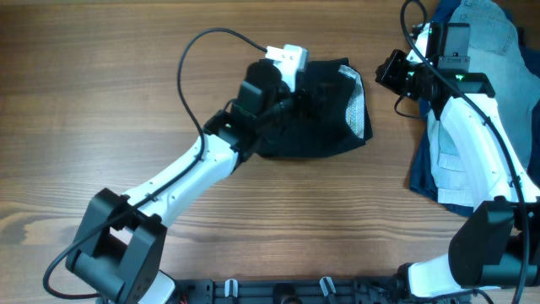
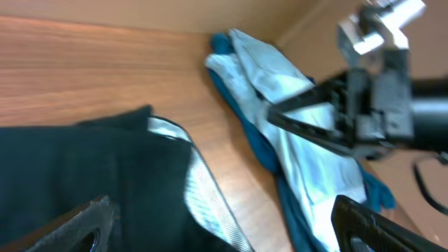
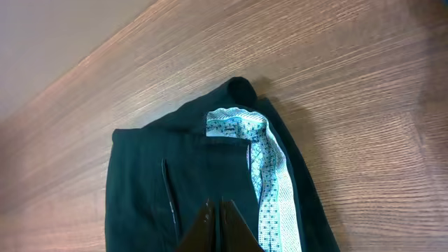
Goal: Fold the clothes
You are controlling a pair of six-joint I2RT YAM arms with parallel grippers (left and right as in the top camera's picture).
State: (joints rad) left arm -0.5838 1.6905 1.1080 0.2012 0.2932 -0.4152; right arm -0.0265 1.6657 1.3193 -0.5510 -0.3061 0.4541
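Three garments lie on the wooden table (image 1: pixel 101 101): one pair of black shorts (image 1: pixel 325 127), one pair of light-blue denim shorts (image 1: pixel 498 42) and one navy garment (image 1: pixel 419 173). Two arms work over them, each with one pincer.

The black shorts sit folded at the upper middle of the overhead frame, well apart from the other two. A pale patterned waistband lining (image 3: pixel 269 175) shows along their right edge. The denim shorts and the navy garment are heaped together at the far right edge of the frame, with the navy cloth showing beneath the denim.

The left arm reaches from the lower left corner up to the middle. Its elbow is bent, and the left gripper (image 1: pixel 305 97) hangs over the black shorts. In the left wrist view its fingers (image 2: pixel 91 224) stand spread wide at the bottom corners, with nothing between them.

The right arm rises from the lower right corner along the heap. The right gripper (image 1: pixel 392 74) is over bare wood between the black shorts and the heap, pointing left. Its fingers (image 3: pixel 210 224) are pressed together, and I see nothing pinched in them
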